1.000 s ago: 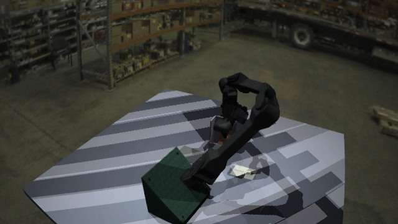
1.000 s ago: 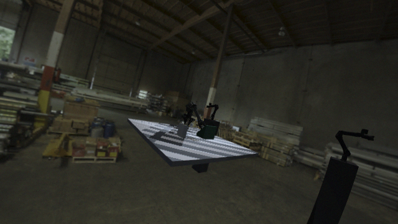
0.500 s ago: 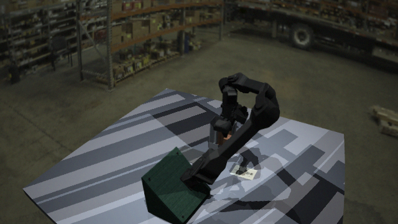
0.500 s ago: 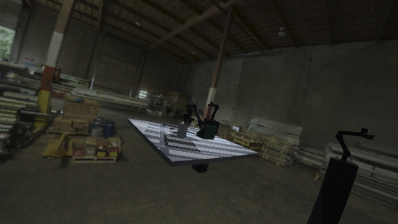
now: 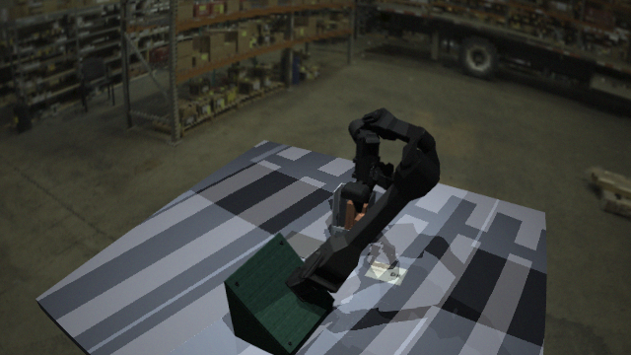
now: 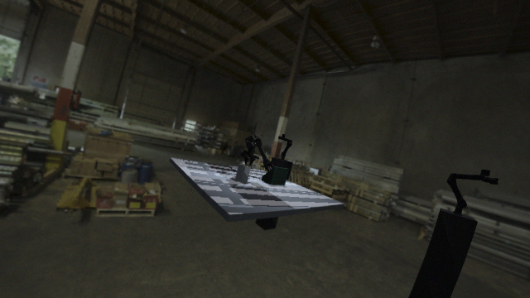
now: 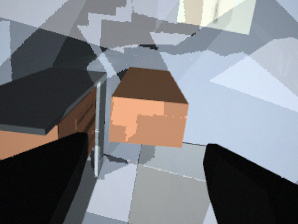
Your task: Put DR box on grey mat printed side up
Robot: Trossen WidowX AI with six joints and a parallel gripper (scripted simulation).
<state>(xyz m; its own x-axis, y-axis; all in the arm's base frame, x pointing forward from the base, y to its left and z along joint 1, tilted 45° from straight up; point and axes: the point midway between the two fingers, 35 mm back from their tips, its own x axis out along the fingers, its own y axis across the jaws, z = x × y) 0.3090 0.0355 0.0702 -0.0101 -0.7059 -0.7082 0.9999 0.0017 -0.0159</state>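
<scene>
Your end effector (image 5: 357,192) (image 6: 248,161) (image 7: 147,148) stood partly open, with nothing gripped. In the wrist view an orange-brown box (image 7: 148,122) showed between its two dark fingers, and you could see a gap on either side of it. A thin upright grey wall stood just to the left of that box, and more orange surface (image 7: 20,143) showed on the far side of the wall.

From above, you had orange box faces (image 5: 350,215) at the grey bin (image 5: 337,207) (image 6: 243,174), partly hidden by the arm (image 5: 380,217) (image 6: 262,151). You could not tell which box was the DR one, since no code was readable on any of them. A pale card (image 5: 385,273) (image 7: 235,15) printed DR lay on the counter (image 5: 163,266) (image 6: 248,199), apart from the bin. The green wedge-shaped block (image 5: 276,286) (image 6: 277,175) sat by the arm's base. You could not pick out the grey mat with certainty.
</scene>
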